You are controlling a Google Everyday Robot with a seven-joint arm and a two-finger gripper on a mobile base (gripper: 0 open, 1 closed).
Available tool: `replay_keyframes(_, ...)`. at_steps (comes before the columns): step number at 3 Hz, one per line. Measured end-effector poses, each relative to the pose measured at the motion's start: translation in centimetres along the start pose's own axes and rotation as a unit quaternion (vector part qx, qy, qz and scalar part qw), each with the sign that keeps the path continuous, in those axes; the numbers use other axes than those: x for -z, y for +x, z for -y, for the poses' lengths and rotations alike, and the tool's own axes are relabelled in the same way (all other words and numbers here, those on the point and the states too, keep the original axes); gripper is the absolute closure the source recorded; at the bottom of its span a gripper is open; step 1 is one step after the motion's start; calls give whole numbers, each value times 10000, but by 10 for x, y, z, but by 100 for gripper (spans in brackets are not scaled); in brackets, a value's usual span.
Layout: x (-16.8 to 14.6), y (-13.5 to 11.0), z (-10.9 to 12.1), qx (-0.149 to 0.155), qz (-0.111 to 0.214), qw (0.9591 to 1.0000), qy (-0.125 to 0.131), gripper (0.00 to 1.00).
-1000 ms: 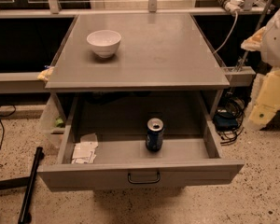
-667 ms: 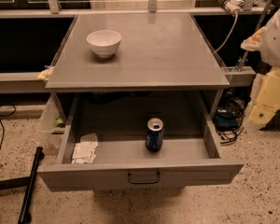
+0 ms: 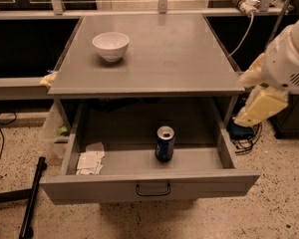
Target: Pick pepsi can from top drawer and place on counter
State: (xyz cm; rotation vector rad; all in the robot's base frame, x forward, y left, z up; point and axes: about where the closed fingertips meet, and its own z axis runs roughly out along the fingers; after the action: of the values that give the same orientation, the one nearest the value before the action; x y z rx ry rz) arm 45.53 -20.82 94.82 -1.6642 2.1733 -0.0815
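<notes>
The pepsi can (image 3: 165, 143), dark blue with a silver top, stands upright inside the open top drawer (image 3: 149, 184), right of the drawer's middle and near its front. The drawer is pulled out fully, its dark handle (image 3: 153, 189) at the centre of the front panel. The grey counter (image 3: 154, 54) lies above it. My gripper (image 3: 261, 105), a cream-coloured piece at the end of the white arm (image 3: 291, 59), hangs off the right side of the counter, above and to the right of the drawer, well apart from the can.
A white bowl (image 3: 110, 45) stands at the counter's back left. Folded white paper (image 3: 90, 161) lies in the drawer's left front corner. Cables (image 3: 246, 138) lie on the floor to the right. A black pole (image 3: 32, 198) lies on the floor at the left.
</notes>
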Motion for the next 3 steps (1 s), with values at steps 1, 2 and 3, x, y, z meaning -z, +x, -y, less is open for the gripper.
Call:
replay_keyframes(1, -55, -5, 8, -20, 276, 9996, 26, 64)
replay_keyframes(2, -115, -9, 16, -78, 507, 9987, -8, 87)
replay_keyframes(3, -170, -16, 23, -365, 819, 9959, -114, 100)
